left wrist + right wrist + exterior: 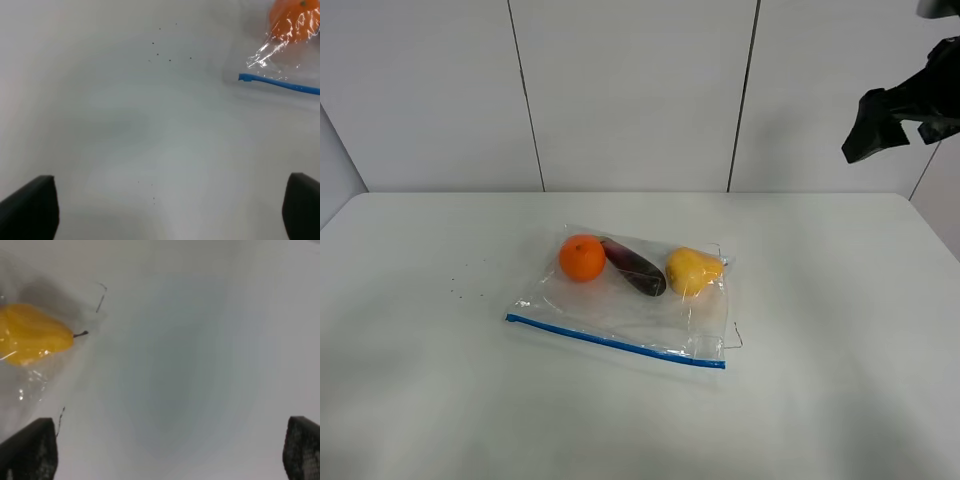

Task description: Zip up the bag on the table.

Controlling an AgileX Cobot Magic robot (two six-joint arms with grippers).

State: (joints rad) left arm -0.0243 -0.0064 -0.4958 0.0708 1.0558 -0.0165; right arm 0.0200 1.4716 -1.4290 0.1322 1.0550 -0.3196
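The work on the bag (620, 300) is finished, by the look of it: it lies flat near the middle of the table (420, 400), its blue zipper strip (615, 342) running along the edge nearest me, with an orange (582, 257), a dark purple vegetable (634, 267) and a yellow pear-like fruit (692, 271) showing through the crinkly plastic. I cannot tell from here whether the strip is partly or fully sealed. This looks like the retreat at the end. The right arm (905, 110) hangs high at the far right, well clear of the bag. The left gripper (170, 207) hovers over bare table with its jaws spread wide apart and nothing between them, the end of the zipper strip off to one side of it. The right gripper (170, 450) is likewise wide apart and empty, over the table beside the pear end of the bag. The next move, I'd judge, is for the arms to draw away, leaving the bag as it lies.
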